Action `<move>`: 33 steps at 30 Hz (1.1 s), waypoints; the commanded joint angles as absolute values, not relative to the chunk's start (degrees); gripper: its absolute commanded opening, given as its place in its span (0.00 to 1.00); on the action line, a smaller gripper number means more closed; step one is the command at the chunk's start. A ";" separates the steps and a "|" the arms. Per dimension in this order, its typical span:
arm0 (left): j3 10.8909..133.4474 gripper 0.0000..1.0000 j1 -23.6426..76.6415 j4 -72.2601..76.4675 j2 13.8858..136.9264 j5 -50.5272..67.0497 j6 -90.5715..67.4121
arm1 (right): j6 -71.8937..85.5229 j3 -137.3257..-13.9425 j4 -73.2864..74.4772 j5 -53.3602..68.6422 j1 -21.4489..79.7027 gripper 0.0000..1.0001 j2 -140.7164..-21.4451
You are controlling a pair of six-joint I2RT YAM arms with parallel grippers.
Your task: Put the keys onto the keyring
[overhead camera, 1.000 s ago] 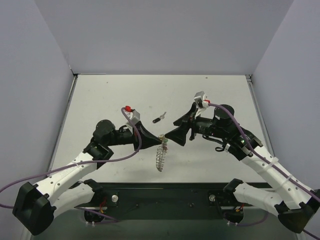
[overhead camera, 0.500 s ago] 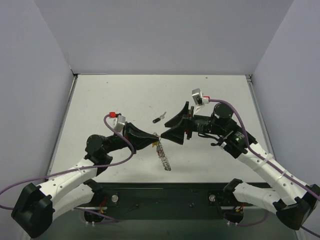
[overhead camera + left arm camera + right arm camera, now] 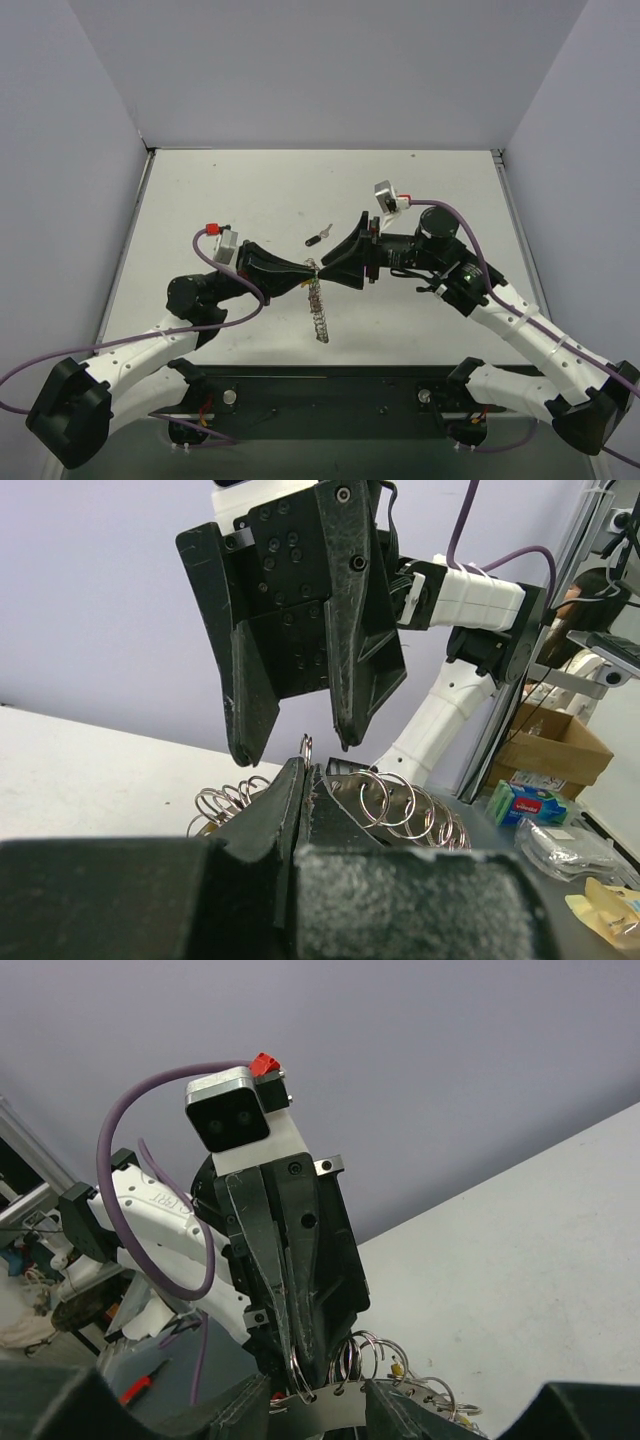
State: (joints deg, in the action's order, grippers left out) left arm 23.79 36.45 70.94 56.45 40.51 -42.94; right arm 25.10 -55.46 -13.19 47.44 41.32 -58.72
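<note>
The keyring (image 3: pixel 318 305) hangs in mid-air between both arms, a silver band edged with small wire loops (image 3: pixel 400 800). My left gripper (image 3: pixel 312 268) is shut on one small loop (image 3: pixel 306 745) at the top of the ring, its fingertips (image 3: pixel 295 780) pressed together. From the opposite side, my right gripper (image 3: pixel 324 268) straddles the flat band (image 3: pixel 330 1412) with its jaws parted; its fingertips (image 3: pixel 245 755) show free of the metal in the left wrist view. A yellow key head (image 3: pixel 397 1368) dangles among the loops. One black-headed key (image 3: pixel 318 237) lies on the table behind the grippers.
White table (image 3: pixel 200 200) with grey walls on three sides and a black rail (image 3: pixel 330 400) at the near edge. Off the table, a cardboard box (image 3: pixel 555 750) and a green packet (image 3: pixel 515 802) show in the left wrist view.
Both grippers have shifted slightly left with the keyring, only the left one also slightly up-table. The right jaws have narrowed around the band. The left gripper stays shut on its loop.
</note>
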 commanded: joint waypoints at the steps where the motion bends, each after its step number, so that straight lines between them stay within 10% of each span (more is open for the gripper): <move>1: 24.43 0.00 36.65 78.66 56.25 38.50 -44.38 | 25.31 -55.20 -18.54 50.01 41.84 0.38 -58.62; 6: 24.08 0.00 36.56 77.79 55.72 38.06 -44.04 | 25.31 -55.11 -18.28 48.27 41.92 0.36 -58.62; 16: 25.93 0.00 33.93 63.90 48.52 51.93 -38.94 | 22.77 -53.61 -13.46 39.20 36.92 0.73 -53.97; 33: 32.69 0.00 31.12 37.75 43.00 58.38 -27.89 | 18.37 -58.09 -3.70 28.13 34.72 0.78 -62.74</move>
State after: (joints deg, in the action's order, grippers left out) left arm 29.04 32.58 51.29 46.96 63.20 -37.76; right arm 20.88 -54.26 -5.82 32.49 35.31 -58.94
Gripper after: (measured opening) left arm 0.022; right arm 0.777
